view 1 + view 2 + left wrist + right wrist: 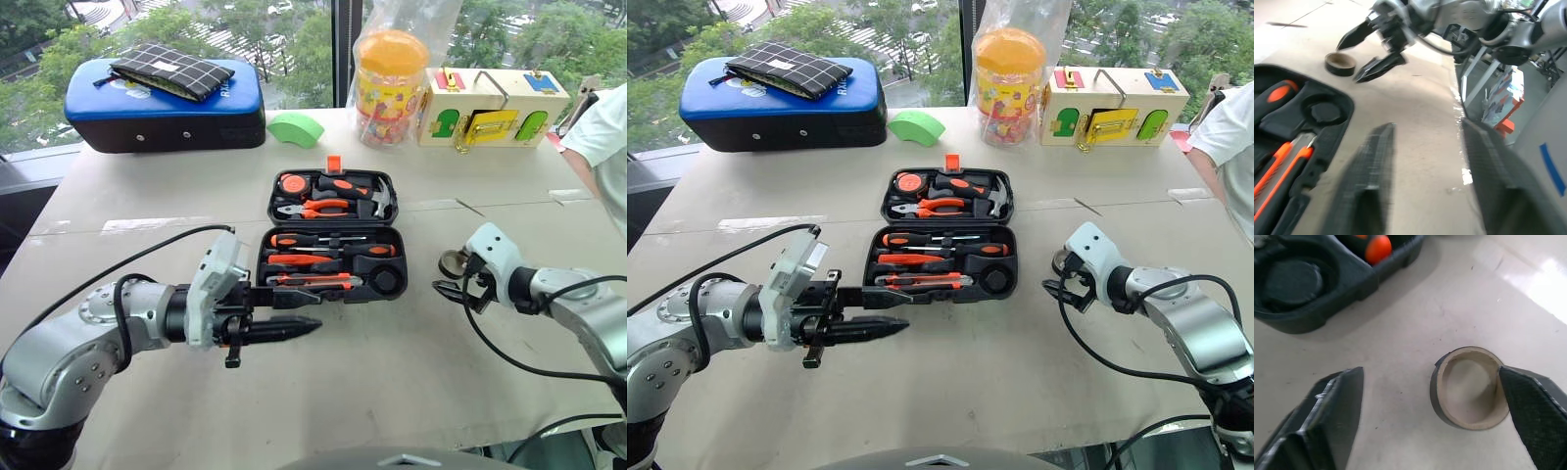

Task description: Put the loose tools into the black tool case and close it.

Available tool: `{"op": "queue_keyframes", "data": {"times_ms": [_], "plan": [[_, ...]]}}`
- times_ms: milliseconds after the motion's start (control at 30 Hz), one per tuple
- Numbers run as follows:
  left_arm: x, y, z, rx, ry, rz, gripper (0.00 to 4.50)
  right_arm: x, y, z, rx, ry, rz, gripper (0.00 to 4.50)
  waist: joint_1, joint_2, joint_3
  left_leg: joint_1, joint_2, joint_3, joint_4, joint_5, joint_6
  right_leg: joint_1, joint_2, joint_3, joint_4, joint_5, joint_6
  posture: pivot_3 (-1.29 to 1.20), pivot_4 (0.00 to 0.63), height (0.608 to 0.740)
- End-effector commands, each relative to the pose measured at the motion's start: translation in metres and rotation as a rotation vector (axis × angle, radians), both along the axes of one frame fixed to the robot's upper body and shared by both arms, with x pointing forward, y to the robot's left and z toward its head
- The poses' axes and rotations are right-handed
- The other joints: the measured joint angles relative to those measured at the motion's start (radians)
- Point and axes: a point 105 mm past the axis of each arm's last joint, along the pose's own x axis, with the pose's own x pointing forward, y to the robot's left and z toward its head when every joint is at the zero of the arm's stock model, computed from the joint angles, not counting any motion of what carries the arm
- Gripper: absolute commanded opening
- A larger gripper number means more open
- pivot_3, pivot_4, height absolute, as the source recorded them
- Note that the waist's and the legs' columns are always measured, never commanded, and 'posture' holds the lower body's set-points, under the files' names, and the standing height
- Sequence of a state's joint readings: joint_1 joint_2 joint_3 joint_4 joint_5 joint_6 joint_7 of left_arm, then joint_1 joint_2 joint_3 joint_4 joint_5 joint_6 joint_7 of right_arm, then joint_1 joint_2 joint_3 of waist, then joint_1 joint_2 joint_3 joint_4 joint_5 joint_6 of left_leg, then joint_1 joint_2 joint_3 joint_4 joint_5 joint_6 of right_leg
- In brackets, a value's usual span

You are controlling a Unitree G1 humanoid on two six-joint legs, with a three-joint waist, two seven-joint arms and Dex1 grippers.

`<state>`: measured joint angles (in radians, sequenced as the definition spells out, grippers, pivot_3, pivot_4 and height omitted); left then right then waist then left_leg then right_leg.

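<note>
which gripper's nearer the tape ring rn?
Right. The right gripper is open at the tape ring, one finger at its rim. The left gripper is open too, across the black tool case from it.

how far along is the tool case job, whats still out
Mostly packed: the screwdrivers and the cutter lie in the recesses of the open black tool case. In hand: the right gripper, fingers open, is at the tape ring on the table right of the case, one finger at its rim, not closed on it. The left gripper is open and empty. Left: grip the ring, seat it in the round recess, close the lid.
</note>
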<state>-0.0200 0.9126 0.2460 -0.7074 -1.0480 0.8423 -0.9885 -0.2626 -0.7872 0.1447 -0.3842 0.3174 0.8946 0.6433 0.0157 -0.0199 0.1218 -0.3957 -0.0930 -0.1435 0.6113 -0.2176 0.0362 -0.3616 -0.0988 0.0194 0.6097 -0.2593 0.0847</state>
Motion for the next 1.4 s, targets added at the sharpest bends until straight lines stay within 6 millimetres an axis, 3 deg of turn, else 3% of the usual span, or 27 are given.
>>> {"op": "queue_keyframes", "data": {"times_ms": [33,67,100,267,400,533,600,700,800,933,1167,1400], "plan": [[-0.009,-0.009,0.012,-0.004,-0.06,-0.028,4.04,0.007,-0.001,0.002,-0.006,0.008,-0.014,3.73,-0.001,0.0,0.0,0.0,0.0,0.0,0.0,0.0,0.0,0.0,0.0,0.0,0.0,0.0,0.0,0.0,0.15,0.74],[-0.01,-0.01,0.014,-0.006,-0.071,-0.027,4.48,0.007,0.0,0.0,-0.007,0.026,-0.012,3.73,-0.001,0.0,0.0,0.0,0.0,0.0,0.0,0.0,0.0,0.0,0.0,0.0,0.0,0.0,0.0,0.0,0.15,0.74],[-0.01,-0.011,0.015,-0.015,-0.079,-0.013,4.48,0.01,-0.001,-0.003,-0.005,0.043,-0.029,3.73,-0.001,0.0,0.0,0.0,0.0,0.0,0.0,0.0,0.0,0.0,0.0,0.001,0.0,0.0,0.0,0.0,0.15,0.74],[-0.013,-0.003,0.011,0.002,-0.094,0.052,4.5,0.013,0.0,-0.001,-0.015,0.057,-0.006,1.86,-0.002,0.0,0.0,0.0,0.0,0.001,-0.001,0.0,0.0,0.0,0.0,0.001,-0.001,0.0,-0.001,0.0,0.15,0.74],[-0.014,0.006,0.005,0.021,-0.126,0.102,4.5,0.012,0.002,0.007,-0.022,0.023,0.032,0.04,-0.001,0.001,0.001,0.0,0.0,0.001,-0.002,0.0,0.0,0.0,0.0,0.001,-0.001,-0.001,-0.002,0.0,0.15,0.74],[-0.011,0.022,0.005,-0.048,-0.252,0.2,4.5,0.009,0.021,0.033,0.032,-0.049,0.113,0.04,-0.001,0.001,0.001,0.0,0.0,0.003,-0.002,-0.001,-0.001,0.0,-0.004,0.003,-0.002,-0.001,-0.003,0.0,0.15,0.74],[-0.02,0.033,0.002,-0.056,-0.224,0.179,4.5,0.006,0.041,0.051,0.065,-0.079,0.185,0.04,-0.004,0.001,0.001,0.0,0.0,0.004,-0.002,-0.003,-0.004,-0.001,-0.004,0.004,-0.002,-0.001,-0.003,0.0,0.15,0.74],[-0.029,0.049,0.0,-0.066,-0.167,0.164,4.5,-0.002,0.068,0.061,0.083,-0.076,0.287,0.04,-0.003,0.001,0.001,0.0,0.002,0.004,-0.003,-0.003,-0.005,-0.002,-0.002,0.003,-0.002,-0.002,-0.003,0.0,0.15,0.74],[-0.036,0.067,-0.006,-0.022,-0.142,0.168,4.5,-0.007,0.094,0.058,0.08,-0.046,0.375,0.04,0.0,-0.002,0.001,-0.001,0.001,0.003,-0.003,-0.003,-0.005,-0.002,-0.003,0.002,-0.003,-0.002,-0.003,0.0,0.15,0.74],[-0.04,0.079,-0.006,-0.008,-0.129,0.176,4.5,-0.006,0.107,0.043,0.028,-0.015,0.411,0.04,0.0,-0.002,0.001,-0.001,0.001,0.003,-0.003,-0.003,-0.005,-0.002,-0.003,0.002,-0.003,-0.002,-0.003,0.0,0.15,0.74],[-0.045,0.08,-0.012,0.003,-0.118,0.188,4.5,-0.014,0.118,0.03,0.014,0.062,0.478,0.04,-0.004,-0.002,0.001,-0.001,0.001,0.003,-0.004,-0.003,-0.005,-0.003,-0.003,0.003,-0.003,-0.002,-0.003,0.0,0.15,0.74],[-0.048,0.08,-0.016,0.008,-0.119,0.201,4.5,-0.013,0.116,0.013,0.0,0.136,0.471,0.04,-0.003,-0.002,0.001,-0.001,0.001,0.003,-0.005,-0.003,-0.005,-0.003,-0.003,0.003,-0.003,-0.002,-0.003,0.0,0.15,0.74]]}}
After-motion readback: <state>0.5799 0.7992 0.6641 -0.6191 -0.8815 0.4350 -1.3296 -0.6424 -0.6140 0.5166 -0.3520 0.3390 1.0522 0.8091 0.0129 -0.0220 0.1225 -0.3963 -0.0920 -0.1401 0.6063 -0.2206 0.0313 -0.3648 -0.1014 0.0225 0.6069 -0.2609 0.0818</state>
